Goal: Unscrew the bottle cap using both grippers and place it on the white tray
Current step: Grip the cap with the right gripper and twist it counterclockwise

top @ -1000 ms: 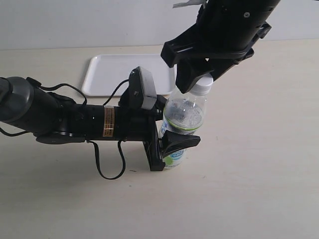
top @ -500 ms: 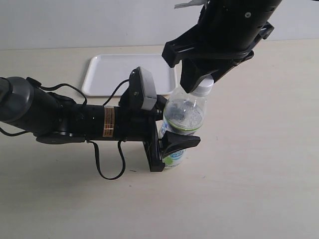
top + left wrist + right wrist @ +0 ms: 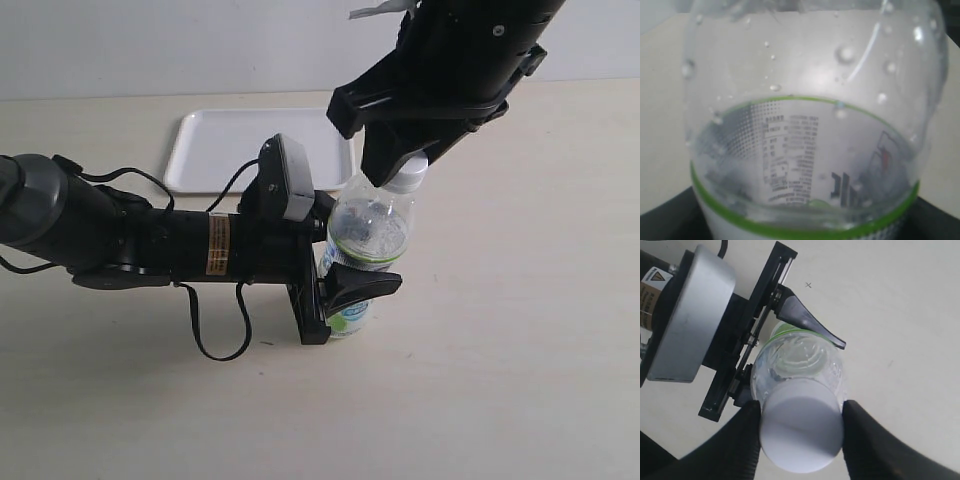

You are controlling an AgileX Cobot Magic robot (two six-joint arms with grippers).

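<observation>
The bottle (image 3: pixel 368 232) is stood upright on the table (image 3: pixel 500 380), near the tray (image 3: pixel 215 145), which is laid behind it to the left. The cap (image 3: pixel 408 179) is seated on the bottle. The bottle is clasped from the left by the left tool (image 3: pixel 345 252); the cap is pinched from above by the right tool (image 3: pixel 400 168).

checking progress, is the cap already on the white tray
No, the bottle cap sits on the bottle's neck, apart from the white tray.
</observation>
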